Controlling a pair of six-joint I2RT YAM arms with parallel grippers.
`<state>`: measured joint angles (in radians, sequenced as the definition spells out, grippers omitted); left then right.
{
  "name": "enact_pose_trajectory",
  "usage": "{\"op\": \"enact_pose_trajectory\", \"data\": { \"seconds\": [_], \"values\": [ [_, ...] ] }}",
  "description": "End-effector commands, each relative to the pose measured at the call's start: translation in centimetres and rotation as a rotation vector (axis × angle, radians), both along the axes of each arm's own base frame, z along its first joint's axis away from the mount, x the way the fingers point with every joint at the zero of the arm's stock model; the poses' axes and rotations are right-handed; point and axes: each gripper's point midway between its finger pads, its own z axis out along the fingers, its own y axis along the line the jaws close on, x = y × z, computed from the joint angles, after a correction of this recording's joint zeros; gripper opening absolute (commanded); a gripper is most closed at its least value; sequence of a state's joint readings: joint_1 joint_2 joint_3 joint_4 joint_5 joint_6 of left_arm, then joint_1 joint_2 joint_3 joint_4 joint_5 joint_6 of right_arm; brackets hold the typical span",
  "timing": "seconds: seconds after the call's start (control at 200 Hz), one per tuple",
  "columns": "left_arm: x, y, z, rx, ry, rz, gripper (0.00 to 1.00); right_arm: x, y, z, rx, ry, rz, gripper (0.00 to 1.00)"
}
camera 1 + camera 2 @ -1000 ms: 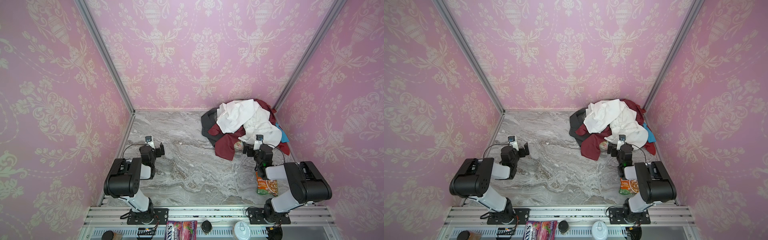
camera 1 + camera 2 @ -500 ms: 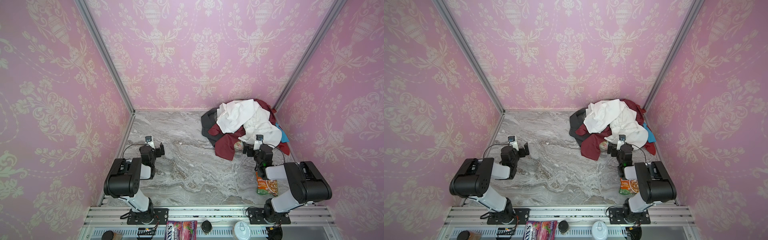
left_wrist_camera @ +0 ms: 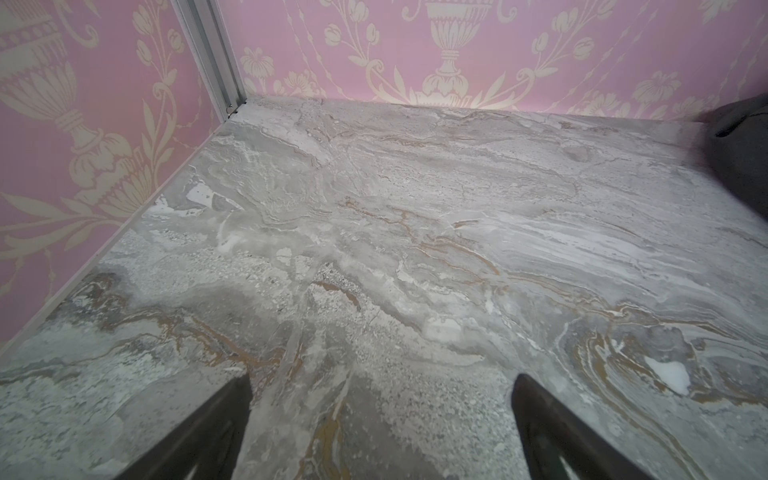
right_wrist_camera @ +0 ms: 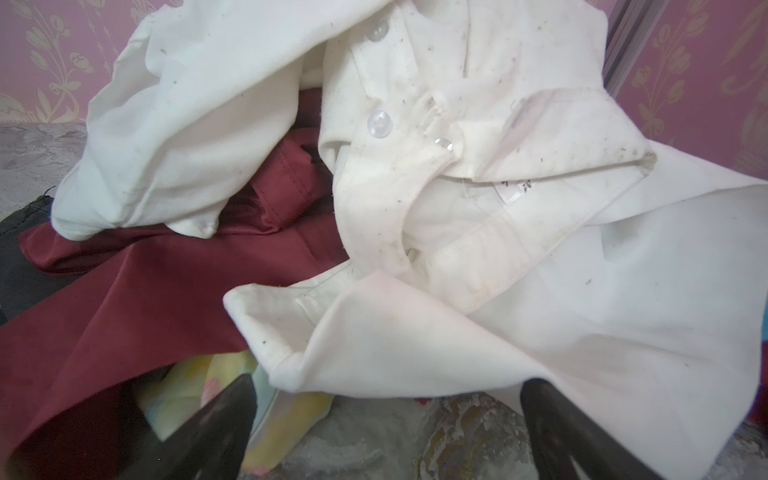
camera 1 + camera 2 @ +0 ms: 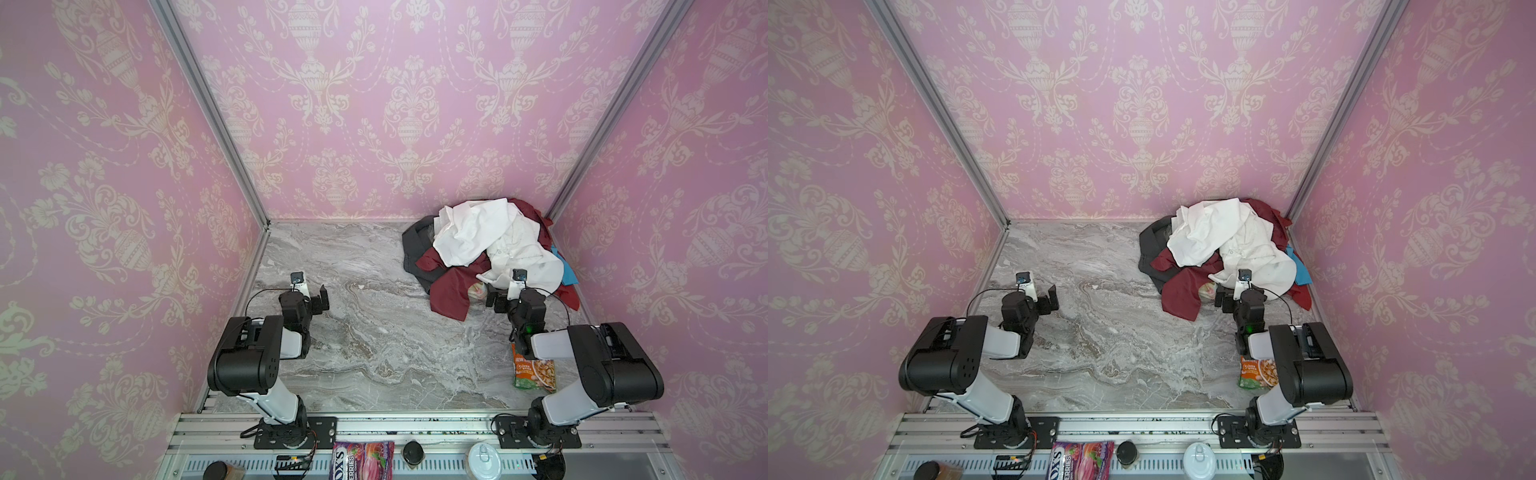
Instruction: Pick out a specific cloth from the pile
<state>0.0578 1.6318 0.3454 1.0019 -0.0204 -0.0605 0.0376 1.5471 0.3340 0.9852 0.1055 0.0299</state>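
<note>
Marble table point(image 5: 374, 340) under both arms: my right gripper point(image 4: 390, 380) hangs spread at the pile point(image 5: 478, 241), beside the cloth point(image 4: 191, 386); left gripper point(image 3: 382, 377) spread, empty.

A pink and purple sweet packet point(image 5: 362, 460) is lying on the metal frame point(image 5: 436, 462) in front of the worktop point(image 5: 374, 332). It is showing the white letters "OX'S" with "ERRIES" beside them, and the start of each word is being cut off at the packet's edge. The same letters are showing in both top views point(image 5: 1081, 460). The orange and green snack packet point(image 5: 535, 369) on the worktop is carrying print too small to read. A small tag point(image 4: 515, 192) inside the collar of the white shirt point(image 4: 582, 311) is bearing dark marks that are not legible.
</note>
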Motion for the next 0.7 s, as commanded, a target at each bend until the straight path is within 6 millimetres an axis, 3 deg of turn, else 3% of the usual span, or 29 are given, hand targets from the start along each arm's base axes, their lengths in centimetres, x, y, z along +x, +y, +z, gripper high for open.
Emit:
{"op": "enact_pose_trajectory", "data": {
  "seconds": [0.0, 0.28, 0.44, 0.555, 0.645, 0.66, 0.696],
  "values": [
    [0.4, -0.1, 0.6, 0.009, -0.018, -0.022, 0.99, -0.5, -0.2, 1.6, -0.003, -0.055, -0.033, 1.00],
    [0.6, 0.5, 2.4, 0.011, 0.029, 0.008, 0.99, -1.6, -0.8, 3.9, -0.012, -0.061, -0.078, 1.00],
    [0.9, 1.8, 5.4, -0.003, 0.068, 0.097, 0.99, -2.2, -1.8, 6.0, 0.023, -0.052, -0.151, 1.00],
    [1.8, 0.6, 8.0, -0.007, 0.077, 0.076, 0.99, -2.2, -1.9, 7.7, 0.054, -0.043, -0.171, 1.00],
    [2.5, -1.2, 9.4, 0.016, 0.098, 0.054, 0.99, -2.5, -2.0, 9.1, 0.074, -0.033, -0.184, 1.00],
    [3.0, -1.6, 10.6, 0.014, 0.081, 0.050, 0.99, -2.5, -2.1, 9.3, 0.077, -0.029, -0.189, 1.00],
    [3.4, -2.4, 11.2, 0.005, 0.084, 0.042, 0.99, -2.7, -2.1, 9.8, 0.086, -0.027, -0.193, 1.00]
  ]
}}
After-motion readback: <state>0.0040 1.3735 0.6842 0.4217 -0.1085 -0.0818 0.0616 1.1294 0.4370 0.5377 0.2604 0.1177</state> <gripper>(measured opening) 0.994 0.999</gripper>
